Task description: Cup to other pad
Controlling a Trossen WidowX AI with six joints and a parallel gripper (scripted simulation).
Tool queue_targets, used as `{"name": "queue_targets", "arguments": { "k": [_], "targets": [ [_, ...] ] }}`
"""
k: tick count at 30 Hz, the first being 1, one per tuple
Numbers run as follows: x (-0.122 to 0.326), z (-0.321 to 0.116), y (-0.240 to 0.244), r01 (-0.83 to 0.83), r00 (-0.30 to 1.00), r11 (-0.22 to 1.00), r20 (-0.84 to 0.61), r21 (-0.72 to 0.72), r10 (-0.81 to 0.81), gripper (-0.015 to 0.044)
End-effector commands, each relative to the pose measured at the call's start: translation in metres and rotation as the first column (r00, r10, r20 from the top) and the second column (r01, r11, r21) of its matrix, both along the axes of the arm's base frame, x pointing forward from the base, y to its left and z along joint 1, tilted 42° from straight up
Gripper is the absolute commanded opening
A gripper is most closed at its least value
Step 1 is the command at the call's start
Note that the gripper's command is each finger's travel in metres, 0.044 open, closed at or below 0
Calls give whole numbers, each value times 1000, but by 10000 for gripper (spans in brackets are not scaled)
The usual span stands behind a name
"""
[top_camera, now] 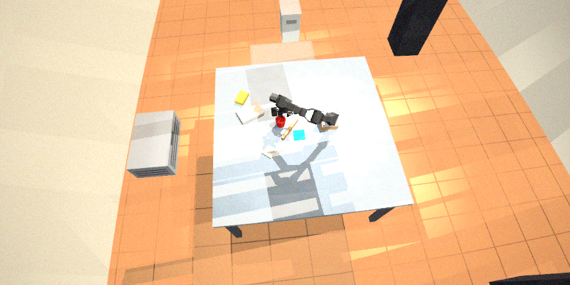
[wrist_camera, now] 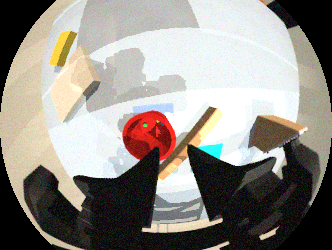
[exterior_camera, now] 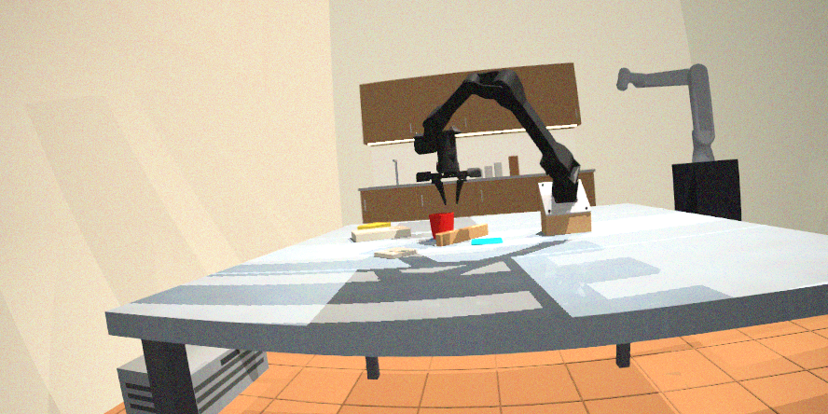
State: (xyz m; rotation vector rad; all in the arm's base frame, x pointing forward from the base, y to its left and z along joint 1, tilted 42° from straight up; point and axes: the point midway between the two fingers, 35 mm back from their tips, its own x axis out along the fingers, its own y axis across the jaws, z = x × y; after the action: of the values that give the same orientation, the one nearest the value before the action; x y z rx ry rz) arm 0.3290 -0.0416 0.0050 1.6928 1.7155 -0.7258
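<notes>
The red cup (top_camera: 280, 122) (exterior_camera: 441, 226) (wrist_camera: 131, 142) stands upright on the table. Several small marbles, one of them green (wrist_camera: 145, 125), show inside it in the wrist view. A pale blue patch (wrist_camera: 153, 107), perhaps a pad, shows at the cup's far edge; the cup hides the rest. The cyan pad (top_camera: 299, 135) (exterior_camera: 486, 241) (wrist_camera: 213, 150) lies flat with nothing on it. My gripper (exterior_camera: 451, 203) (wrist_camera: 173, 149) points down, its fingertips a little above the cup's rim and slightly to one side. Its fingers are partly open with nothing between them.
A wooden bar (top_camera: 289, 129) (exterior_camera: 462, 235) (wrist_camera: 202, 131) lies between the cup and the cyan pad. A beige block (top_camera: 250, 114) (exterior_camera: 380, 233) (wrist_camera: 75, 87) and a yellow block (top_camera: 241, 97) (exterior_camera: 374, 226) (wrist_camera: 61, 48) lie left. A flat beige piece (top_camera: 270, 152) (exterior_camera: 395, 253) lies nearer the front.
</notes>
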Motion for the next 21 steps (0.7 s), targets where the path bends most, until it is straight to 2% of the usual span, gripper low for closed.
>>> {"name": "queue_targets", "arguments": {
  "k": [1,21],
  "targets": [
    [0,-2,3,8,1000,1000,-9,8,-8,148],
    [1,-27,25,8,1000,1000,-9,8,-8,148]
  ]
}}
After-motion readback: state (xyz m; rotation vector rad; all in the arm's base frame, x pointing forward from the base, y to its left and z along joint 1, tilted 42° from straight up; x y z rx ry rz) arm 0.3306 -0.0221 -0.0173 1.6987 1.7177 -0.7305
